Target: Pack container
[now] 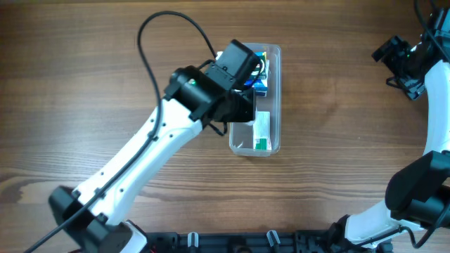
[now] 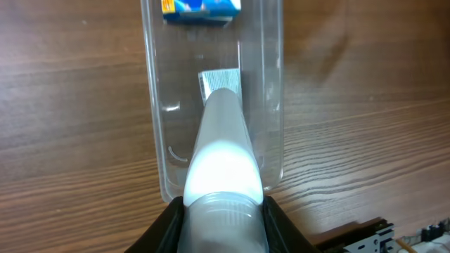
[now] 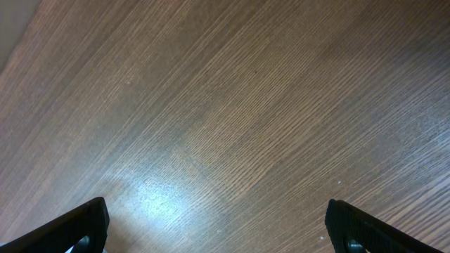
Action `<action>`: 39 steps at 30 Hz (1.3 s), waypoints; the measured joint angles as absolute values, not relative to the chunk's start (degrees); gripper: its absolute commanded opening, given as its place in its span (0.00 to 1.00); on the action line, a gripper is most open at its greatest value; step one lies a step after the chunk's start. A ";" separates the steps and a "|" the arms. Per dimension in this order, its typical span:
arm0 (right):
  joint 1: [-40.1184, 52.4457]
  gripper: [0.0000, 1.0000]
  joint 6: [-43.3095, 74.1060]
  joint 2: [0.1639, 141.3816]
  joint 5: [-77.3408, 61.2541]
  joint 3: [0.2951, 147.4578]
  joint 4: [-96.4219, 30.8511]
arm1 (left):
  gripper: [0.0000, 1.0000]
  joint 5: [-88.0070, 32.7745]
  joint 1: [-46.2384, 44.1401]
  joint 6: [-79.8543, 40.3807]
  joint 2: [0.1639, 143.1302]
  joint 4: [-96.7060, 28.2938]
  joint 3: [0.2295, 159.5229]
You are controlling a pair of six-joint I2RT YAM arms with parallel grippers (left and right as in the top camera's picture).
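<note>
The container (image 1: 275, 105) is a long clear bin at the table's middle; it also shows in the left wrist view (image 2: 151, 105). A blue box (image 1: 260, 86) lies in its far half and shows at the top of the left wrist view (image 2: 200, 7). My left gripper (image 2: 223, 221) is shut on the capped end of a white tube (image 2: 221, 147). The tube's round end points down into the container's near half. From overhead a white box with green print shows, just past my left gripper (image 1: 246, 112). My right gripper (image 3: 218, 225) is open and empty over bare wood.
My left arm (image 1: 140, 154) crosses the table from the front left to the container. My right arm (image 1: 429, 91) runs along the right edge, with its gripper (image 1: 394, 55) at the back right, far from the container. Black mounts line the front edge.
</note>
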State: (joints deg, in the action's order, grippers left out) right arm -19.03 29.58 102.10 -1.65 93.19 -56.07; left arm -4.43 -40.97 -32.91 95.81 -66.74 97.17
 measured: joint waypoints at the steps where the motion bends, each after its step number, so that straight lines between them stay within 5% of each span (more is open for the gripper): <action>1: -19.03 1.00 29.58 102.10 -1.65 93.19 -56.07 | 0.24 -4.43 -41.25 -33.36 96.88 -66.67 97.17; 26: -19.03 1.00 29.58 102.10 -1.65 93.19 -56.07 | 0.31 -1.58 -42.39 -35.68 113.89 -65.87 97.17; 39: -19.03 1.00 29.56 102.10 -1.65 93.19 -56.05 | 0.55 -0.30 -42.65 -36.14 114.48 -65.23 97.41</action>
State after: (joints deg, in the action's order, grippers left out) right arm -19.03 29.56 102.10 -1.65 93.19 -56.05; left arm -0.30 -42.65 -36.14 114.48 -65.23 97.41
